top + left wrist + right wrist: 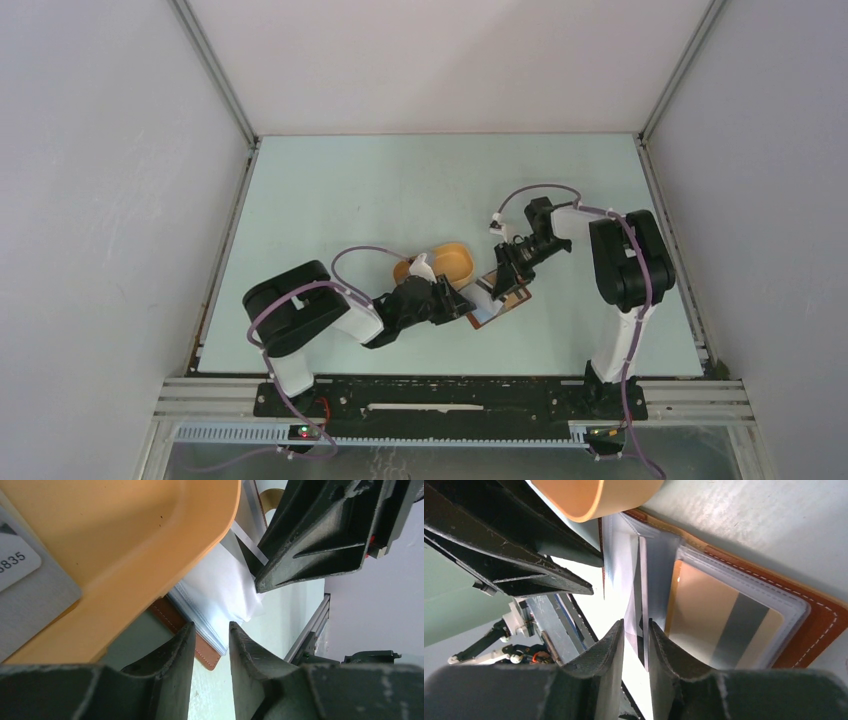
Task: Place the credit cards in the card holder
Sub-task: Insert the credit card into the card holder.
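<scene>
Your left pincer [212, 628] stands slightly parted, with the open card holder [207, 656] lying just ahead on the counter [774, 520]. Your right pincer [636, 624], the nearer one, straddles a thin upright credit card at the holder, seemingly without pinching it. The card's long edge runs between the fingers.

Both jaws narrowly parted, perhaps gripping

Black-white arms [300, 318], lilac cables [362, 250], scuffed end effectors [212, 627] [636, 625]
</scene>
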### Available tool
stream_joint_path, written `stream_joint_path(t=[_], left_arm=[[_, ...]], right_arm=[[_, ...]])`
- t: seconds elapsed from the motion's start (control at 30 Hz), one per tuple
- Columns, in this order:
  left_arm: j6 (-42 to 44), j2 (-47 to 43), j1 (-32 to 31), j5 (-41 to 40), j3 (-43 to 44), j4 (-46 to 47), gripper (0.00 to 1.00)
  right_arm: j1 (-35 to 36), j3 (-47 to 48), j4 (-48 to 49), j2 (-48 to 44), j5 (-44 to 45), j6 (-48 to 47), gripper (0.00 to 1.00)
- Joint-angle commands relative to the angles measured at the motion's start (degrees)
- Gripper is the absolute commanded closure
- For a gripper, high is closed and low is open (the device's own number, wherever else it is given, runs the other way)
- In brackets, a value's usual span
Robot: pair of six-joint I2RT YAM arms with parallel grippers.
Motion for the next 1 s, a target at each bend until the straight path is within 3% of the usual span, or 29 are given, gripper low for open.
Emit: stream_joint_path(t=[0.0,0.43,0.97], left_arm=[[0.6,2.3,1.1,-1.2,-1.4,-5.6,0.63],[0.5,3.0,1.4,-0.5,-1.5,-4.3,0.66],[-0.6,4.7,1.5,0.2,-1.4,-1.4,0.67]], right_arm=[[0.3,1.2,-1.0,-4.2,1.6,-1.5,0.68],[-6.1,1.2,-1.4,2.8,-6.6,0.8,0.98],[-5.3,0.8,2.5,3.9,-8.0,5.5,1.00]])
